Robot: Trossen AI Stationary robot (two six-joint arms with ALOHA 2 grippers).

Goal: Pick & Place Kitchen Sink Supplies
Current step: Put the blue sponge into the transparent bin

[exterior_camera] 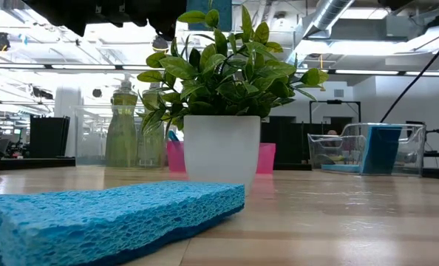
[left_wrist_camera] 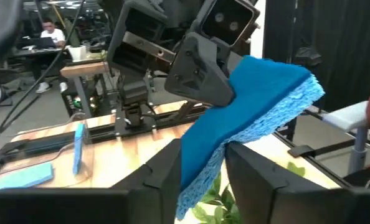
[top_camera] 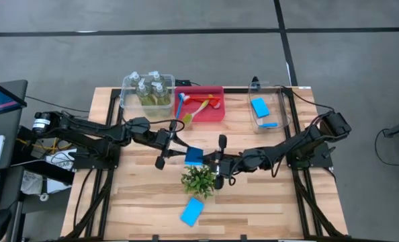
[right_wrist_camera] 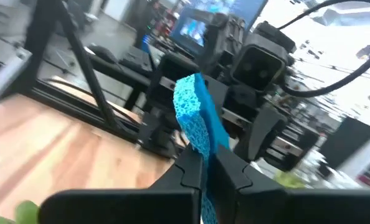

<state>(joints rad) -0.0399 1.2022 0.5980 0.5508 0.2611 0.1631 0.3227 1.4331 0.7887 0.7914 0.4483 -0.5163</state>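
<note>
A blue sponge (top_camera: pixel 194 156) hangs in the air over the green plant (top_camera: pixel 199 178), between both grippers. My left gripper (top_camera: pixel 183 154) reaches it from the table's left and my right gripper (top_camera: pixel 209 161) from the right; only the right is shut on it. A second blue sponge (top_camera: pixel 192 212) lies flat on the table near the front edge and fills the low view's foreground (exterior_camera: pixel 116 214). Bottles of yellow-green liquid (top_camera: pixel 149 91) stand in the left clear bin. Brushes (top_camera: pixel 198 106) lie in the red bin, and more sponges (top_camera: pixel 261 109) in the right clear bin. My left gripper is opening to let go of the sponge's near end (left_wrist_camera: pixel 200 165), coming level from the table's left. The sponge is lifted clear and stands on edge. My right gripper pinches the sponge's opposite end (right_wrist_camera: pixel 203 155) between its two fingers (right_wrist_camera: pixel 188 171), level from the table's right. The sponge stands on edge and sticks out beyond the fingertips toward the left gripper.
The potted plant (exterior_camera: pixel 221 151) stands right under the held sponge. The left clear bin (top_camera: pixel 127 87), red bin (top_camera: pixel 216 91) and right clear bin (top_camera: pixel 280 107) line the table's far side. Bare wood lies at the near left and near right.
</note>
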